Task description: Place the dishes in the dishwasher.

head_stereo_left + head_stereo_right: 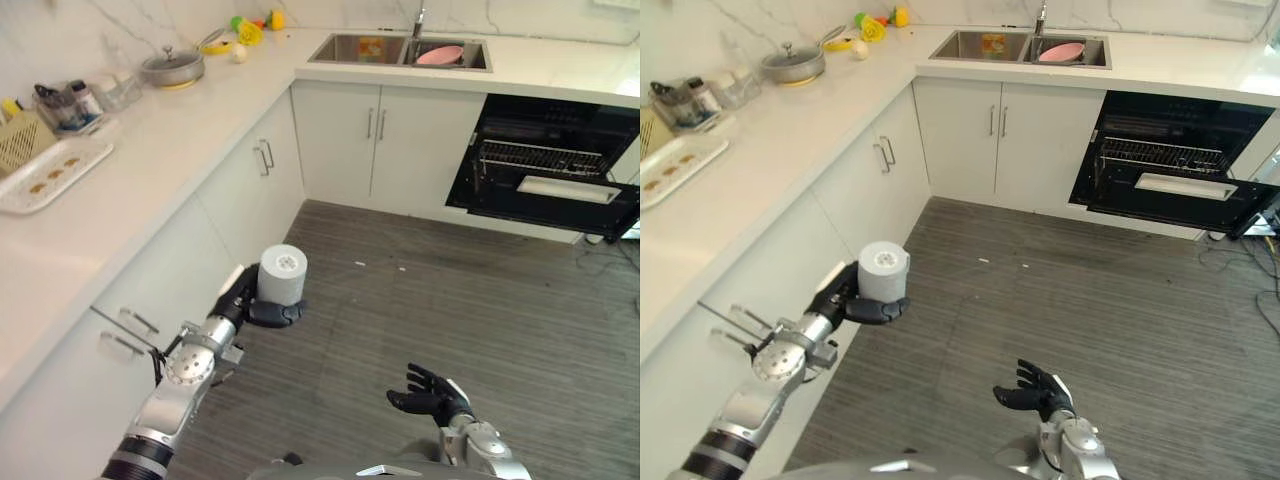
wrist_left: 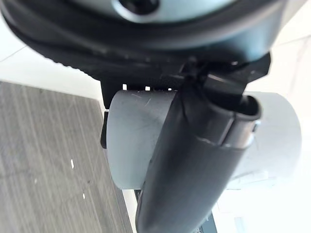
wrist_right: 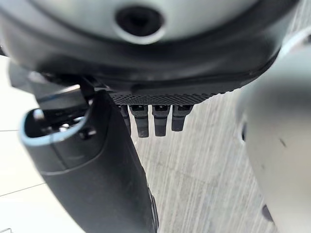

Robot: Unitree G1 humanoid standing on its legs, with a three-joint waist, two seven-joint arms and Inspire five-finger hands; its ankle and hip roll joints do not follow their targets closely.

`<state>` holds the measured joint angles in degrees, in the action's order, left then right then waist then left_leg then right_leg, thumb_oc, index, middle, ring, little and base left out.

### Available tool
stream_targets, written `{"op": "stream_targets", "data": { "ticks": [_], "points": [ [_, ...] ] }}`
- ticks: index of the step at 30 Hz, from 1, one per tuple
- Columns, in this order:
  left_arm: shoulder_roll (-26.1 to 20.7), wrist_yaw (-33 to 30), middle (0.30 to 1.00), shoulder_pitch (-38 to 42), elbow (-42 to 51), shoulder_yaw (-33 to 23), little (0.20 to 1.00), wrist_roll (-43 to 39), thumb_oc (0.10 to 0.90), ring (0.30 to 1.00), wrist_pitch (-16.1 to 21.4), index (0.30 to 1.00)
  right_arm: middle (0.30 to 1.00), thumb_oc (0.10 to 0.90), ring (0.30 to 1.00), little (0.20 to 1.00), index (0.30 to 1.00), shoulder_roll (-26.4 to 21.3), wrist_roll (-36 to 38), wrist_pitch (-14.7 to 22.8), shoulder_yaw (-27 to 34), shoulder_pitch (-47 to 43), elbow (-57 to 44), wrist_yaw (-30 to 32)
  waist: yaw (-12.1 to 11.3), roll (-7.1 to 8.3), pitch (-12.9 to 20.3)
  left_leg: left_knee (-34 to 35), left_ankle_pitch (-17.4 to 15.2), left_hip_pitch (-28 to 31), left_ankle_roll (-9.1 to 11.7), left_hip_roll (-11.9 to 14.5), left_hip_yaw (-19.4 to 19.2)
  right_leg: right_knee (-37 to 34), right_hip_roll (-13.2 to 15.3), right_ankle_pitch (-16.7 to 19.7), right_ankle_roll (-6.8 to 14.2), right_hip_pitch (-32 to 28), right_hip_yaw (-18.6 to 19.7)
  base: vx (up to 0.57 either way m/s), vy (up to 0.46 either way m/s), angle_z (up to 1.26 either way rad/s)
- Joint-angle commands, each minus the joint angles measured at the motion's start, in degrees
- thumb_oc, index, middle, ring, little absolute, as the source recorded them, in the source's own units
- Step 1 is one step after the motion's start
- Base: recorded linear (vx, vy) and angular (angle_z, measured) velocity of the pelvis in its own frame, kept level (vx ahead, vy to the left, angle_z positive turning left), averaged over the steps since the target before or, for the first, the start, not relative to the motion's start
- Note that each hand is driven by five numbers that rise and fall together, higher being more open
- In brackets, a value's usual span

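The left hand (image 1: 243,300) holds a grey cup (image 1: 282,274) upside down, thumb and fingers curled round its wall. The right hand (image 1: 432,397) hangs low over the floor, fingers loosely spread, holding nothing.

Grey wood-grain floor (image 1: 420,300), white L-shaped countertop (image 1: 150,150), white cabinets (image 1: 380,140), marble-veined wall (image 1: 60,30)

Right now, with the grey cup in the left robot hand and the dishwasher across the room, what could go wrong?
1. The grey cup is held upside down by the left robot hand curled round its side only; it could slip on the way.
2. The dishwasher is far across the floor, with its open door sticking out, a possible bump.
3. The right robot hand hangs open and low, not supporting the cup.
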<state>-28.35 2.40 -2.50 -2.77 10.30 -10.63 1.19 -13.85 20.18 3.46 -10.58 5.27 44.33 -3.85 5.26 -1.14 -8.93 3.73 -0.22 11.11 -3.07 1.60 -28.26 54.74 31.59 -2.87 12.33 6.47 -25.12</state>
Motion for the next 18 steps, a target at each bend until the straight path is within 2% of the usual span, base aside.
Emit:
{"op": "stream_targets", "data": {
  "ticks": [1, 2, 4, 5, 6, 7, 8, 9, 10, 11, 12, 13, 14, 15, 16, 17, 18],
  "points": [
    [0.5, -0.4, 0.300, 2.5, 6.8, -2.5, 0.300, 0.1, 0.400, 0.300, 7.0, 0.300, 0.900, 0.800, 0.900, 0.900, 0.900, -2.5, -0.9, 4.5, 1.0, -6.4, -6.3, -1.2, 0.0, -1.96, 2.3, -0.2, -1.8, 0.7, 2.4, -2.5, -0.2, -19.4, -6.1, 6.4, 0.5, -3.6, -14.1, 0.44, -0.102, -0.37],
    [0.3, -0.3, 0.300, 2.5, 7.1, -3.1, 0.300, 0.2, 0.400, 0.300, 7.0, 0.300, 0.900, 0.800, 0.900, 0.900, 0.900, -2.6, -0.9, 4.6, 0.9, -6.7, -6.8, -1.4, 0.1, -2.25, 2.7, 0.2, -2.3, 1.8, 3.1, -2.5, -0.3, -28.8, -8.2, 6.2, -0.5, -2.3, -18.5, 0.52, -0.200, -0.62],
    [0.6, -0.2, 0.300, 3.0, 7.0, -4.0, 0.300, 0.0, 0.400, 0.300, 7.1, 0.300, 0.900, 0.800, 0.900, 0.900, 0.900, -2.6, -0.8, 4.9, 0.0, -6.6, -8.3, -1.6, -0.6, -1.00, 3.3, 1.0, -3.1, 3.1, 4.6, -3.7, -1.2, -48.0, -11.8, 6.4, -2.2, -0.6, -24.8, 0.26, -0.277, -0.19],
    [0.5, -0.2, 0.300, 3.0, 7.0, -4.0, 0.300, 0.0, 0.400, 0.300, 7.2, 0.300, 0.900, 0.800, 0.900, 0.900, 0.900, -2.6, -0.8, 4.9, -0.1, -6.5, -8.4, -1.5, -0.7, -0.94, 3.5, 0.9, -2.9, 2.9, 4.7, -3.5, -1.3, -49.9, -12.8, 7.2, -2.6, -1.0, -25.0, 0.20, -0.232, -0.05],
    [0.9, -0.5, 0.300, 3.8, 6.4, -4.3, 0.300, 0.1, 0.400, 0.300, 7.4, 0.300, 0.900, 0.800, 0.900, 0.900, 0.900, -2.6, -0.8, 5.0, -0.5, -6.1, -9.5, -1.5, -0.9, -0.03, 3.8, 0.9, -3.8, 3.3, 5.3, -4.1, -1.8, -55.5, -13.4, 8.4, -2.7, 0.0, -26.9, 0.39, -0.258, -0.09],
    [1.9, -0.5, 0.300, 5.3, 5.2, -4.3, 0.300, 0.7, 0.400, 0.300, 7.8, 0.300, 0.900, 0.800, 0.900, 0.900, 0.900, -2.7, -1.5, 5.0, -0.9, -5.2, -11.5, -2.0, -1.0, 1.04, 4.1, 0.7, -5.5, 4.7, 5.7, -5.6, -2.2, -59.0, -12.3, 8.9, -2.2, 3.3, -28.3, 0.39, -0.235, -0.19],
    [2.0, -0.5, 0.300, 5.5, 5.0, -4.3, 0.300, 0.7, 0.400, 0.300, 7.9, 0.300, 0.900, 0.800, 0.900, 0.900, 0.900, -2.7, -1.6, 4.9, -0.8, -5.1, -11.7, -1.9, -1.0, 1.07, 4.2, 0.7, -5.5, 4.5, 5.7, -5.7, -2.2, -58.9, -12.2, 8.9, -2.2, 3.5, -28.3, 0.71, -0.320, -0.25],
    [3.0, 0.0, 0.300, 6.0, 4.2, -3.6, 0.300, 0.9, 0.400, 0.300, 8.0, 0.300, 0.900, 0.800, 0.900, 0.900, 0.900, -4.0, -3.0, 5.1, -1.0, -3.3, -14.7, -1.9, -0.5, 1.94, 5.0, -2.4, -9.0, 5.0, 5.4, -6.5, -1.0, -59.1, -12.9, 7.4, -3.1, 3.0, -25.8, 0.65, -0.263, -0.41],
    [3.8, -0.3, 0.300, 6.2, 3.5, -3.1, 0.300, 0.9, 0.400, 0.300, 7.9, 0.300, 0.900, 0.800, 0.900, 0.900, 0.900, -4.5, -3.3, 5.1, -1.1, -2.6, -15.9, -1.8, 0.1, 2.08, 4.7, -6.1, -8.9, 4.8, 5.8, -6.1, -0.1, -59.3, -13.9, 7.1, -3.8, 2.9, -23.7, 0.65, -0.279, -0.44],
    [3.9, -0.3, 0.300, 6.3, 3.3, -2.9, 0.300, 0.9, 0.400, 0.300, 8.0, 0.300, 0.900, 0.800, 0.900, 0.900, 0.900, -4.6, -3.4, 4.9, -1.1, -2.3, -16.3, -1.8, 0.0, 1.94, 4.8, -7.1, -9.4, 4.3, 6.0, -5.7, -0.2, -59.3, -14.1, 6.8, -4.0, 2.9, -23.7, 0.47, -0.207, 0.13],
    [5.0, -0.7, 0.300, 6.6, 2.8, -2.1, 0.300, 0.8, 0.400, 0.300, 8.0, 0.300, 0.900, 0.800, 0.900, 0.900, 0.900, -5.6, -4.3, 4.8, -0.7, -2.2, -17.0, -1.2, 0.8, 1.92, 4.4, -11.5, -8.5, 4.3, 7.1, -5.3, 1.1, -59.3, -16.1, 7.0, -4.5, 2.4, -21.3, 0.45, -0.233, 0.51],
    [5.7, -0.9, 0.300, 6.8, 2.4, -1.7, 0.300, 0.4, 0.400, 0.300, 8.1, 0.300, 0.900, 0.800, 0.900, 0.900, 0.900, -6.4, -5.5, 4.6, -0.7, -2.1, -18.0, -0.5, 0.6, 1.99, 3.9, -19.2, -6.8, 2.8, 8.7, -3.8, 2.4, -59.4, -17.7, 7.1, -5.0, 0.9, -19.8, 0.68, -0.378, 0.74],
    [6.3, -1.2, 0.300, 7.1, 1.4, -1.4, 0.300, -0.7, 0.400, 0.300, 7.9, 0.300, 0.900, 0.800, 0.900, 0.900, 0.900, -7.2, -6.8, 4.6, -0.7, -2.0, -19.1, 0.4, 0.1, 2.16, 3.3, -27.1, -1.7, 0.0, 12.6, -1.0, 2.6, -59.6, -19.1, 7.6, -5.4, -1.7, -19.7, 0.61, -0.403, 0.22],
    [6.9, -1.7, 0.300, 7.2, 0.6, -1.4, 0.300, -2.1, 0.400, 0.300, 7.6, 0.300, 0.900, 0.800, 0.900, 0.900, 0.900, -7.6, -7.3, 4.2, -0.3, -1.9, -20.3, 1.1, -0.3, 2.55, 2.8, -34.0, 2.2, -1.8, 15.8, 0.6, 2.7, -59.6, -20.1, 7.7, -6.1, -3.8, -19.5, 0.79, -0.512, -0.25],
    [7.0, -2.7, 0.300, 8.1, -0.6, -1.0, 0.300, -3.5, 0.400, 0.300, 7.3, 0.300, 0.900, 0.800, 0.900, 0.900, 0.900, -9.2, -7.8, 4.7, 0.2, -2.7, -23.7, 2.2, -0.8, 4.54, 1.4, -48.3, 8.5, -6.4, 18.1, 3.3, -0.5, -59.7, -20.4, 7.4, -7.5, -7.2, -18.9, 0.53, -0.368, -0.39],
    [6.9, -2.7, 0.300, 8.4, -0.8, -1.0, 0.300, -3.5, 0.400, 0.300, 7.4, 0.300, 0.900, 0.800, 0.900, 0.900, 0.900, -9.2, -7.8, 4.5, 0.3, -2.7, -24.0, 2.2, -0.9, 4.39, 1.1, -49.7, 8.2, -7.1, 18.1, 4.1, -0.5, -59.7, -20.8, 7.2, -7.9, -7.1, -18.8, 0.62, -0.419, -0.27],
    [7.2, -3.0, 0.300, 7.8, -0.7, -0.8, 0.300, -3.8, 0.400, 0.300, 7.3, 0.300, 0.900, 0.800, 0.900, 0.900, 0.900, -10.6, -8.6, 4.7, 1.1, -3.0, -25.9, 3.1, -1.4, 5.31, 0.7, -53.8, 6.9, -10.0, 18.1, 9.3, -4.3, -59.7, -22.0, 4.6, -10.0, -9.1, -18.7, 0.23, -0.203, -0.18]
  ]
}}
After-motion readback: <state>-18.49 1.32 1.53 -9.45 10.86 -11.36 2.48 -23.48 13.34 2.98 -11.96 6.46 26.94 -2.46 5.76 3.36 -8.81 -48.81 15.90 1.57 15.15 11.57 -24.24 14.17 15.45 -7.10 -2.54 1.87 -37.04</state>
